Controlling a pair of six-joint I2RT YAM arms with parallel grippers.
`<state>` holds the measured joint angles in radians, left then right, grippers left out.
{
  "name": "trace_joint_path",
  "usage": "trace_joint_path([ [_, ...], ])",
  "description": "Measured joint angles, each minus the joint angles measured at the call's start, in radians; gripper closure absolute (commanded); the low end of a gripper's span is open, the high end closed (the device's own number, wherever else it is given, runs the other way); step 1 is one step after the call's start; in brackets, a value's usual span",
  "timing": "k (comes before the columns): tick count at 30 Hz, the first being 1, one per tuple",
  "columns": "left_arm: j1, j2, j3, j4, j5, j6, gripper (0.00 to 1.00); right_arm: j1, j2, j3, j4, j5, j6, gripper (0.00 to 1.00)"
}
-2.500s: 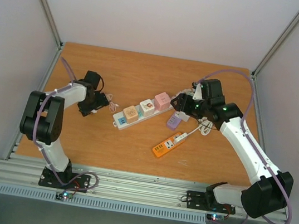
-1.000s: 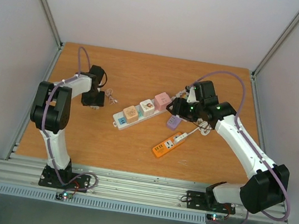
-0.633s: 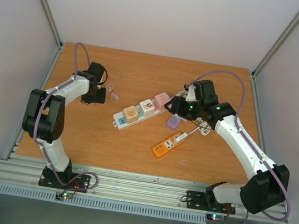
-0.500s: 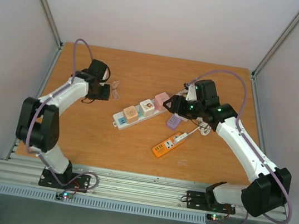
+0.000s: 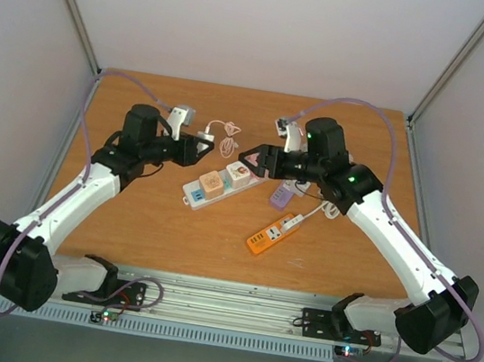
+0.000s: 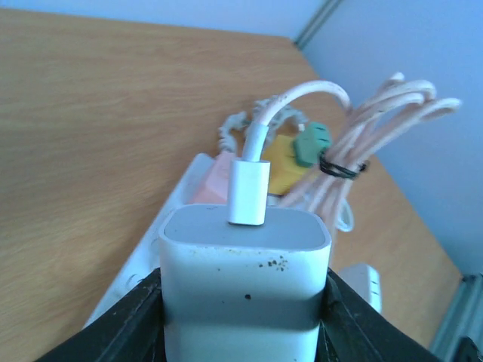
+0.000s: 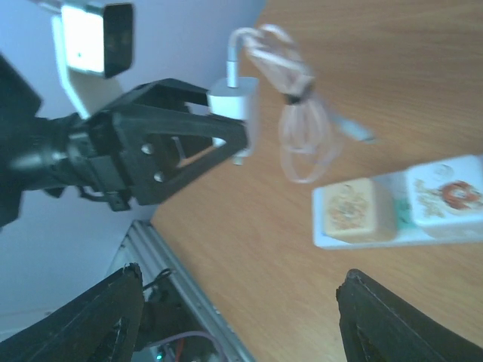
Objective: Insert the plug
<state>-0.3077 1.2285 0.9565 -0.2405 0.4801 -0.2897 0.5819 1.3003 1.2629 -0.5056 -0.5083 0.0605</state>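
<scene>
Left hand [image 5: 200,145] grips white plug [image 6: 245,264]

Both arms [image 5: 70,203] are white with black joints, lilac cables [image 5: 354,101], perhaps green lights [image 5: 350,174].

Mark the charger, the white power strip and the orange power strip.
charger [image 6: 245,260]: left wrist view, middle of its white body.
white power strip [image 5: 193,194]: top external view, bare end with blue sockets.
orange power strip [image 5: 273,232]: top external view, middle of its top.
</scene>
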Motion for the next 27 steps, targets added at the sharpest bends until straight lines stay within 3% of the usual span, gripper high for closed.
trace_joint_path([
  [3, -0.002, -0.026, -0.020, 0.054, 0.086, 0.011, 0.64, 0.048, 0.021, 0.059, -0.008, -0.007, -0.008, 0.32],
  [8, -0.002, -0.047, -0.058, 0.141, 0.202, 0.049, 0.69, 0.117, 0.084, 0.181, -0.054, 0.017, -0.018, 0.47],
  [16, -0.002, -0.071, -0.089, 0.205, 0.346, 0.229, 0.70, 0.172, 0.245, 0.402, -0.241, 0.150, -0.023, 0.47],
  [27, -0.002, -0.131, -0.122, 0.188, 0.357, 0.437, 0.70, 0.214, 0.306, 0.467, -0.339, 0.198, -0.004, 0.47],
])
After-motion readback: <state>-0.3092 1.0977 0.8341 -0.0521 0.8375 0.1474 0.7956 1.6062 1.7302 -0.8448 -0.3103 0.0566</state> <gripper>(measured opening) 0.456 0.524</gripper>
